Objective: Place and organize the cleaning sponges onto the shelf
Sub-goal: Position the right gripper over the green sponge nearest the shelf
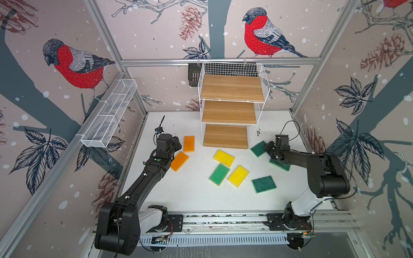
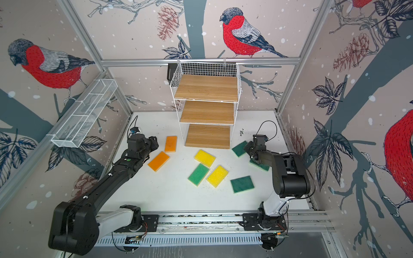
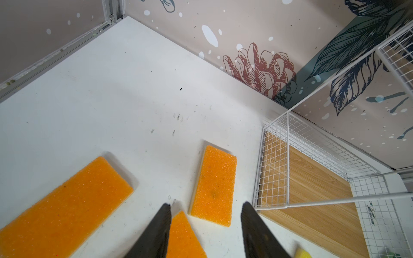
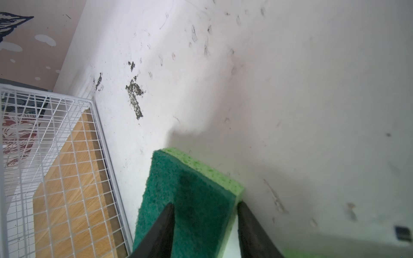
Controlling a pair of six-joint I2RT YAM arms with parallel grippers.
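**A:** Both top views?
**B:** The shelf (image 1: pixel 228 111) stands at the back of the white surface (image 1: pixel 190 196), with the cleaning sponges (image 1: pixel 224 158) scattered before it.
**A:** Left wrist view?
**B:** The left end effector (image 3: pixel 206 204) is spread over an orange sponge (image 3: pixel 185 236).
**A:** Right wrist view?
**B:** The right end effector (image 4: pixel 204 203) is closing on a dark green sponge (image 4: pixel 190 189) beside the shelf.

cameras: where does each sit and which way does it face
Top views: high at the front, looking down and back at the white table, white wire-grid shelf with wooden boards and loose sponges; the black left arm and right arm show.
Left wrist: on the left arm, looking down past the left gripper at three flat orange foam sponges.
Right wrist: on the right arm, looking past the right gripper, closing on a dark green foam-backed sponge.
Shared: both wrist views catch the shelf's bottom board.
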